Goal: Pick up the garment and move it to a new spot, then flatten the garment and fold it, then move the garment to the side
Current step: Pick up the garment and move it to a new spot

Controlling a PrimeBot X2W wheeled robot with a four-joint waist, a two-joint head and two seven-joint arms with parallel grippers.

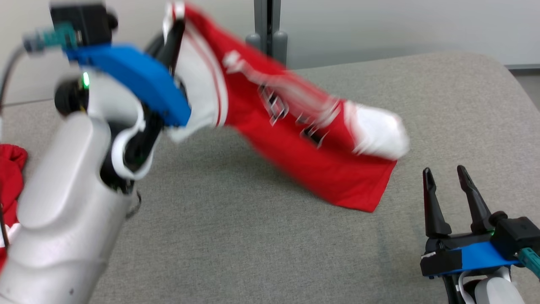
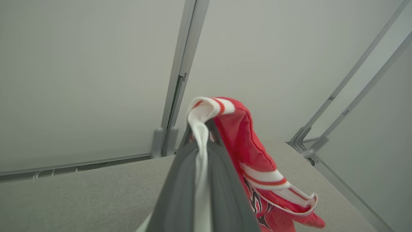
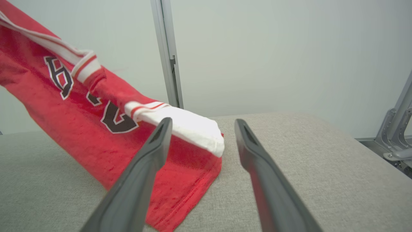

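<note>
Head view: the left gripper (image 1: 174, 33), at the upper left of the frame, is closed tight on a white, red-striped trim of the garment (image 1: 303, 164) and holds that end high. From there the red garment slants down toward the centre right, blurred, with black lettering across it and a white sleeve (image 1: 379, 135) at its lower end. Only its hem corner touches the table (image 1: 253, 253), right of centre. The right gripper (image 1: 445, 171) stands at the lower right, fingers spread wide and pointing up the frame. It holds nothing and is near the hem corner but apart from it. A second red cloth (image 1: 10, 169) lies at the left edge.

Left wrist view: the two dark fingers (image 2: 180, 193) meet at centre with a white strip of fabric pinched between them. The trim folds over their tips, and the rest of the garment falls away to the lower right.

Right wrist view: the garment fills the left half, its hem resting on the grey table. The white sleeve lies just beyond the left fingertip. A grey post (image 3: 167, 54) rises against the pale wall behind.
</note>
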